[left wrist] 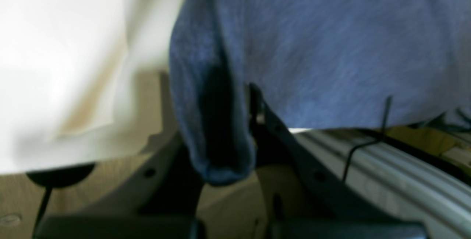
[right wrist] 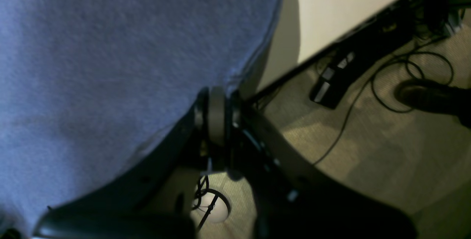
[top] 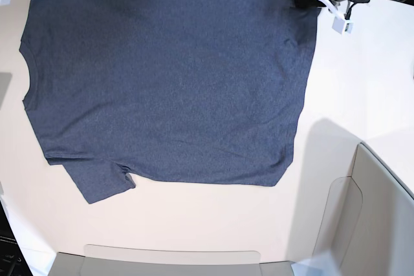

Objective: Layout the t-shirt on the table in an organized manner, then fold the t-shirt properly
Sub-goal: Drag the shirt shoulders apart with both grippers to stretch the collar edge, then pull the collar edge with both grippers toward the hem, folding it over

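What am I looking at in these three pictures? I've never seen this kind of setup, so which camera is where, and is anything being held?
This is a two-armed robot. The overhead base view shows a navy t-shirt spread on a white table, beside a grey-beige bin. The other two pictures come from cameras on the wrists. The left gripper is shut on a bunched fold of the shirt's edge; in the overhead view it sits at the top right corner. The right gripper is shut on the shirt's edge at the top left corner. Both corners are held up near the table's far edge.
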Controlling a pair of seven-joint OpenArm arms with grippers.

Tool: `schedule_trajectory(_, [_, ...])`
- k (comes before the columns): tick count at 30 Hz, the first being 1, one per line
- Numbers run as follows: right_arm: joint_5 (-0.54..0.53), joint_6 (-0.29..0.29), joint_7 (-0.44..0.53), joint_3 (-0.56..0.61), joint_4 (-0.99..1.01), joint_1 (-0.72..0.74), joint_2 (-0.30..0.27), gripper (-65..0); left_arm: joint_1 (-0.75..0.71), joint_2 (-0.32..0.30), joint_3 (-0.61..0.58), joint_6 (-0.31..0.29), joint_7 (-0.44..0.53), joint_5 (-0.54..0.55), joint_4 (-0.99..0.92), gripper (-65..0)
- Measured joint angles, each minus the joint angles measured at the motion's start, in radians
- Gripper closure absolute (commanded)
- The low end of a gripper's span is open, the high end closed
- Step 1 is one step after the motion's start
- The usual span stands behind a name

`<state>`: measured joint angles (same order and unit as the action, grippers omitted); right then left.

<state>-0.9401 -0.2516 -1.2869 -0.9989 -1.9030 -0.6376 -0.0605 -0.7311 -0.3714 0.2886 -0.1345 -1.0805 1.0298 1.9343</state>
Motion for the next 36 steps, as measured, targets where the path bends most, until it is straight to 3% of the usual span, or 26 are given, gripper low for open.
schedule_trajectory(13, [-0.003,0.0,0.0,0.0,-0.092,-0.036,-0.011,0.0,-0.053,0.002,0.002,0.003,0.003,0.005,0.071,0.0])
schedule_trajectory(16, [-0.005,0.0,0.0,0.0,-0.097,-0.05,-0.011,0.0,-0.069,0.002,0.002,-0.005,0.006,0.056,0.095,0.0])
schedule_trajectory(23, [-0.08,0.0,0.0,-0.002,-0.098,-0.039,-0.027,0.0,-0.061,0.003,0.002,0.0,0.0,0.058,0.093,0.0])
schedule_trajectory(33, [-0.066,0.001,-0.005,0.0,-0.092,0.165,-0.017,0.0,0.176,0.016,0.003,0.003,-0.006,0.055,0.069,0.0])
schedule_trajectory(36, [0.002,0.004,-0.004,0.0,-0.088,0.222,-0.017,0.0,0.211,0.021,0.002,0.003,-0.02,0.055,0.067,0.0])
